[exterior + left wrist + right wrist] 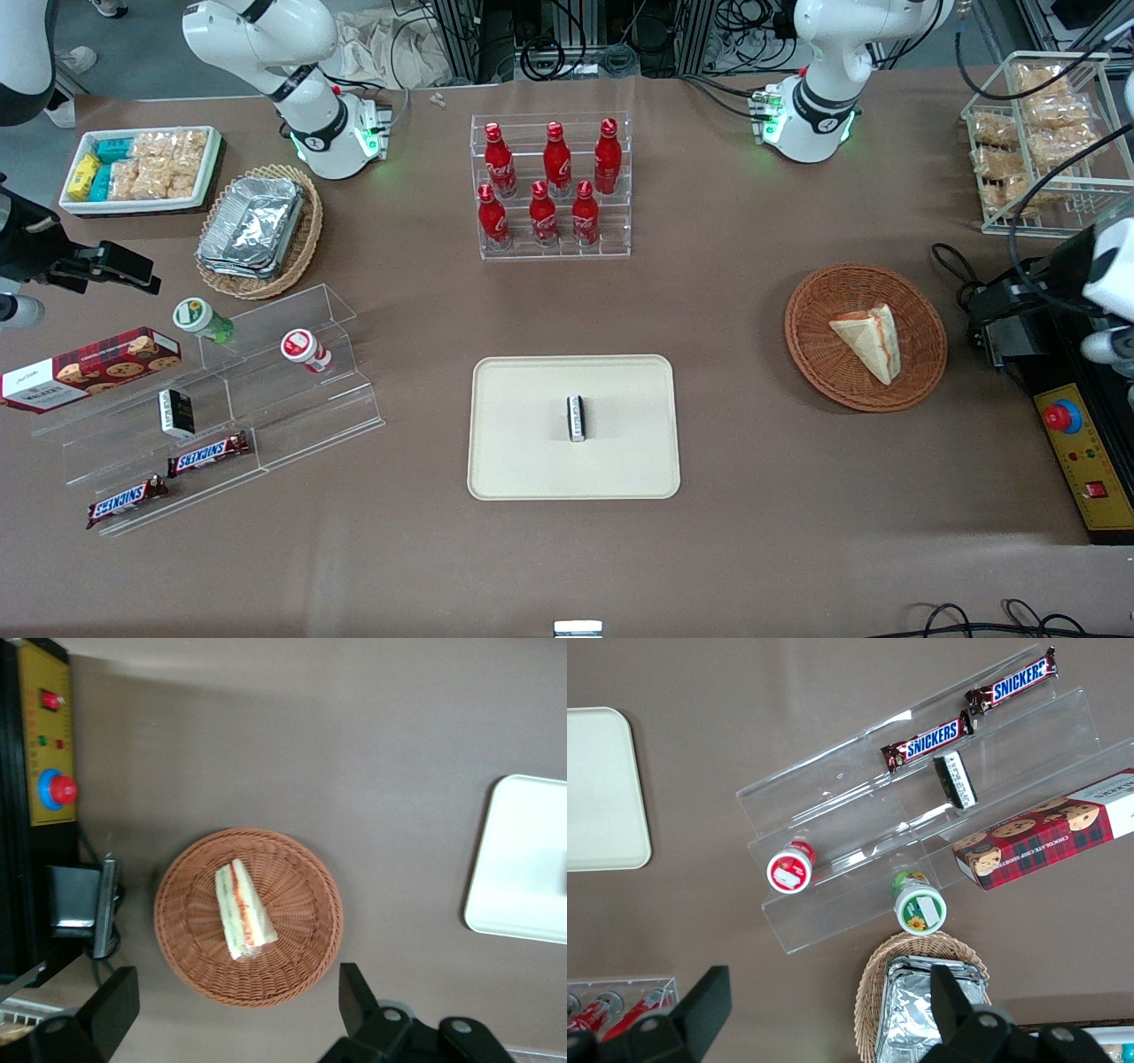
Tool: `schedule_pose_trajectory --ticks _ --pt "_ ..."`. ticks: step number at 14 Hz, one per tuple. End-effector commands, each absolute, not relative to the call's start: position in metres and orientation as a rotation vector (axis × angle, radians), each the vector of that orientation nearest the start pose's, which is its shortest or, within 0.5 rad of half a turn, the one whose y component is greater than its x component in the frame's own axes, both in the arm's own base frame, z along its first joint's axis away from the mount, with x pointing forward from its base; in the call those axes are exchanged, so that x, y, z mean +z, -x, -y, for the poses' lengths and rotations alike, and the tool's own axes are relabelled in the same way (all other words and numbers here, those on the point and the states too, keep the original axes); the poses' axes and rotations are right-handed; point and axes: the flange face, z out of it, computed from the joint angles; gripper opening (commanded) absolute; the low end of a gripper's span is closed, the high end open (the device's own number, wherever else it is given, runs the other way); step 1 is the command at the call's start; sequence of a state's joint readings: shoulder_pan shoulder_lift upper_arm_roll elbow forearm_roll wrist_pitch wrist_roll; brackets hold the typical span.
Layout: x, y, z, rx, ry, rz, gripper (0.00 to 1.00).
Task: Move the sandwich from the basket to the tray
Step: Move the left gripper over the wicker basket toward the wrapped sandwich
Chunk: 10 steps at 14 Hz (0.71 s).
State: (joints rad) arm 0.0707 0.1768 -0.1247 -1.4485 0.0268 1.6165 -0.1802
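Brown paper covered the whole table beneath me. My gripper (235,1014) hung high above the basket (190,943), fingers spread wide and holding nothing, so the wrist camera could take in everything at once. The sandwich (241,911) lay on its side inside the basket, filling edge up, well apart from the tray (532,461). A small dark packet (576,417) already stood mid-tray, so I judged I should set down beside it.
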Motion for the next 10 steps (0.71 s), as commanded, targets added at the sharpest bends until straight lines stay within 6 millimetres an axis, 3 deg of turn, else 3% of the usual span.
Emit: schedule_pose_trajectory --ticks 1,3,6,8,10 --pt "0.594 -0.62 0.031 -0.026 3.13 0.21 1.0" --pt "0.61 -0.619 0.025 -0.057 3.131 0.219 1.0" --pt "0.59 -0.618 0.021 0.006 3.115 0.251 1.0" --pt "0.585 -0.611 0.021 0.033 3.083 0.452 1.0" --pt "0.561 -0.61 0.02 0.082 3.032 0.628 1.0"
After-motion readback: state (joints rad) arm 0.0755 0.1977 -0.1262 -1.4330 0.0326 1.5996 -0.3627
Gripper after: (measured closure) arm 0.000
